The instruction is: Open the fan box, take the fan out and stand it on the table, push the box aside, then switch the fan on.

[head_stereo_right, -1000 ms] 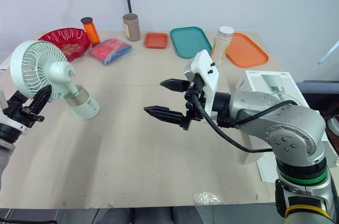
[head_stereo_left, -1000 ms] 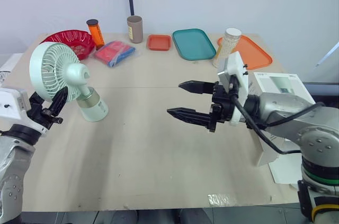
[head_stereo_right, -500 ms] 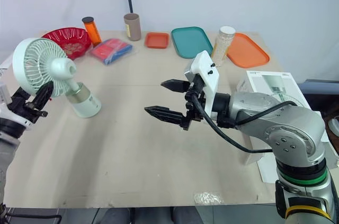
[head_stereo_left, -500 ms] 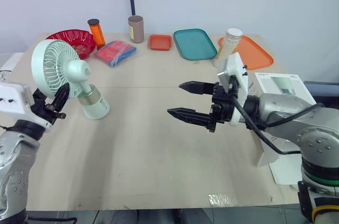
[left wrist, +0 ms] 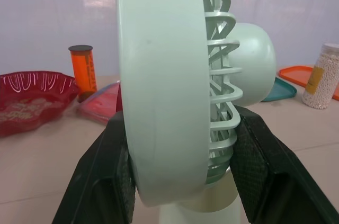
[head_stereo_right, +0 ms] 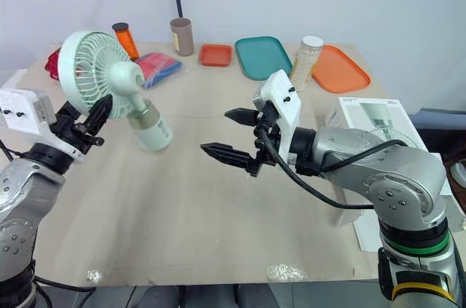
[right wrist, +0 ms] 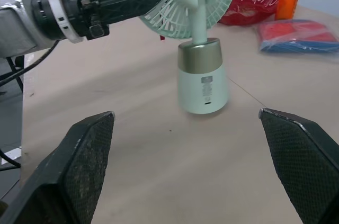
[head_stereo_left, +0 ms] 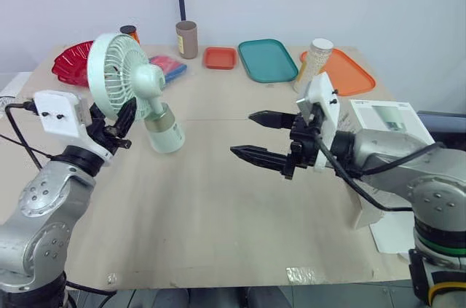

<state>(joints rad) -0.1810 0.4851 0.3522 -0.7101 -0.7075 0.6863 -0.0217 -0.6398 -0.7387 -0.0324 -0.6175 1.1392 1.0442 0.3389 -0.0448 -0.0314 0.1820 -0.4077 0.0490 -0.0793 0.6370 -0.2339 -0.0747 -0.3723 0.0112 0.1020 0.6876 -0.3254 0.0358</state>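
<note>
A mint-green fan [head_stereo_left: 120, 75] with a gold-banded white base [head_stereo_left: 166, 133] leans over the left half of the table. My left gripper [head_stereo_left: 120, 119] is shut on the rim of its round head; in the left wrist view the rim [left wrist: 164, 86] sits squeezed between the two black fingers [left wrist: 100, 181]. I cannot tell whether the base touches the table. My right gripper [head_stereo_left: 244, 133] hovers open over the table's middle, pointing at the fan [right wrist: 204, 83] from a short distance. The white fan box [head_stereo_left: 382, 115] stands at the right edge, partly hidden behind my right arm.
Along the back edge stand a red bowl [head_stereo_left: 69, 60], an orange bottle [head_stereo_right: 125, 40], a red-and-blue packet [head_stereo_right: 156, 68], a brown cup [head_stereo_left: 186, 38], a small orange tray [head_stereo_left: 219, 57], a teal tray [head_stereo_left: 266, 59], a jar [head_stereo_left: 314, 60] and an orange tray [head_stereo_left: 349, 71].
My left arm has carried the fan rightward, from the table's left edge toward the middle. The right gripper has stayed in place, still open.
</note>
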